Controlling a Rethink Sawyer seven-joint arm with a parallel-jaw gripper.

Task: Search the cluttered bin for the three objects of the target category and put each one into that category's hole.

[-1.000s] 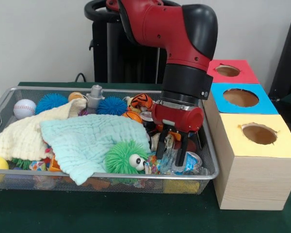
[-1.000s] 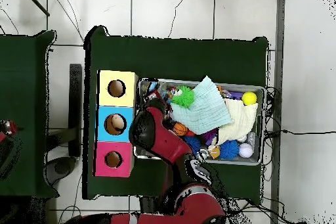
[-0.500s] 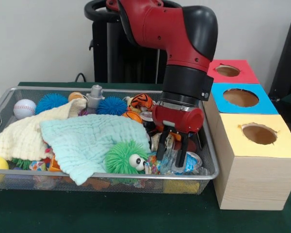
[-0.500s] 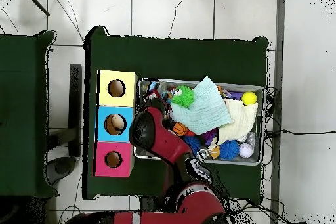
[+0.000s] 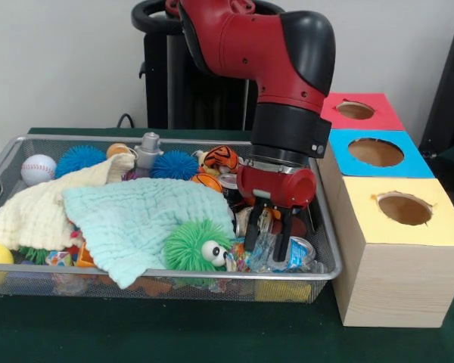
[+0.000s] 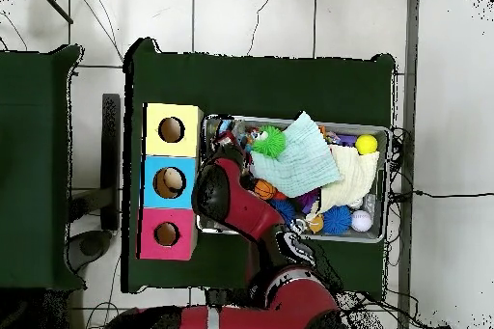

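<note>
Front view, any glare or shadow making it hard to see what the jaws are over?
Front view: even light, no strong glare; the gripper hangs over crinkly clear plastic that catches small highlights, so what lies under it is hard to tell. Overhead view: the arm covers that corner of the bin.

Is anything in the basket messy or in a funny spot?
Yes. Two cloths lie crumpled over the toys: the pale green cloth and the cream cloth, hiding what is underneath. The green fuzzy toy with googly eyes peeks out at the wire bin's front edge.
</note>
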